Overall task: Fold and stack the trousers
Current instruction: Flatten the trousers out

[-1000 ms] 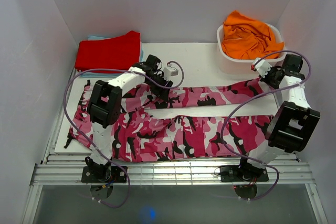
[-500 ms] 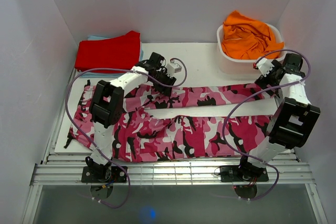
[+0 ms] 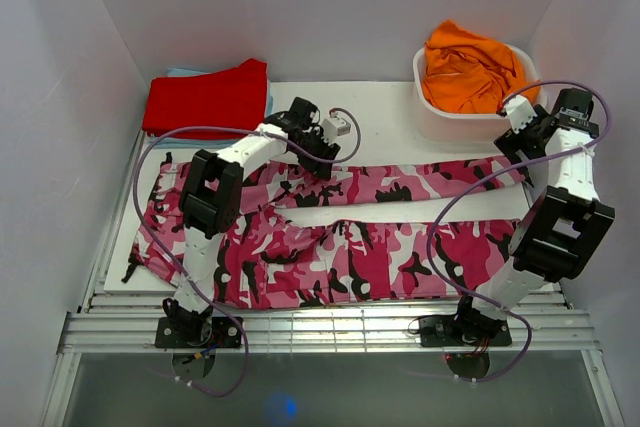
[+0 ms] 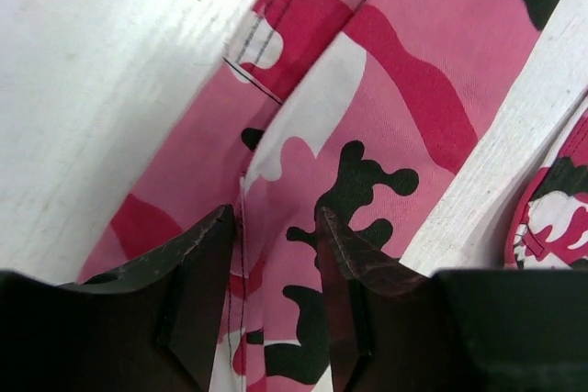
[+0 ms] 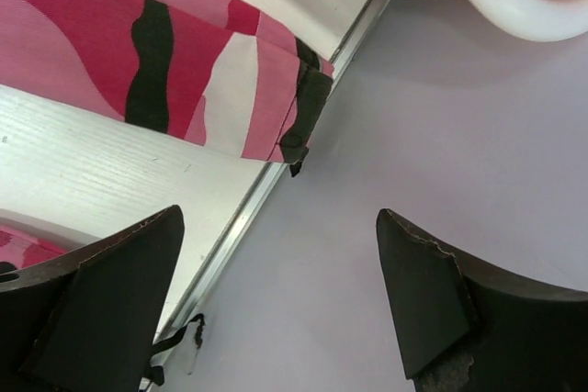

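Three pale walls (image 3: 320,7); trousers (image 3: 350,267) on table (image 3: 385,132)

Left arm (image 3: 215,192): base at near left, upper link raised, forearm stretched forward and toward the right, wrist well ahead of the base. Left gripper (image 3: 320,152) tilted downward, pointing forward-right, with the white wrist camera block just beside it. Left fingers (image 4: 197,291) partway apart, a moderate gap between the dark pads, tips level with each other, not clamped on anything.

Right arm (image 3: 560,232): base at near right, elbow folded high, forearm reaching forward along the right side. Right gripper (image 3: 522,135) tipped downward and toward the left. Right fingers (image 5: 101,309) spread wide, inner faces well apart, edge of the right-hand tip chipped and worn.
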